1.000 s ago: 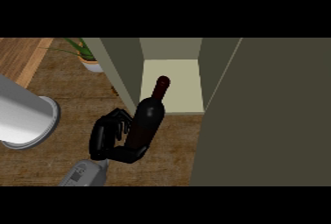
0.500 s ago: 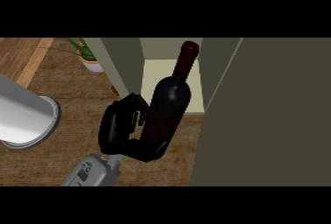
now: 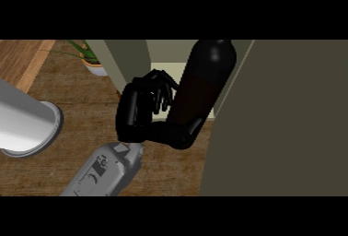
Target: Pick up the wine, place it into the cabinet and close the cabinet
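Wine bottle (image 3: 201,87) at centre of the frame, upright with a slight tilt, dark glass, neck and top running up to the upper edge of the view. Held off the table (image 3: 81,97), in front of the cabinet opening (image 3: 166,57), with the pale shelf inside showing just behind its left flank. Not yet inside, judging by how much of the body overlaps the cabinet's front posts.

Gripped low on the body by one robot hand (image 3: 142,110), fingers curled round the lower half from the left, thumb or palm wrapping under the base near centre. Grey forearm entering from the lower edge, left of centre. Which arm this is cannot be told from the view alone; taken as the left hand by the way the palm faces the bottle. Other hand not in view.

Likely heavy for its size, rigid, smooth and slippery, breakable if knocked on the cabinet frame. Best hold: around the wide body, as here, rather than the thin neck, keeping the weight close to the palm.

Outward: open cabinet door (image 3: 285,120) filling the right side of the frame, close beside the bottle. Large grey cylinder (image 3: 24,124) at the left edge. Small potted plant (image 3: 92,62) in the upper left.
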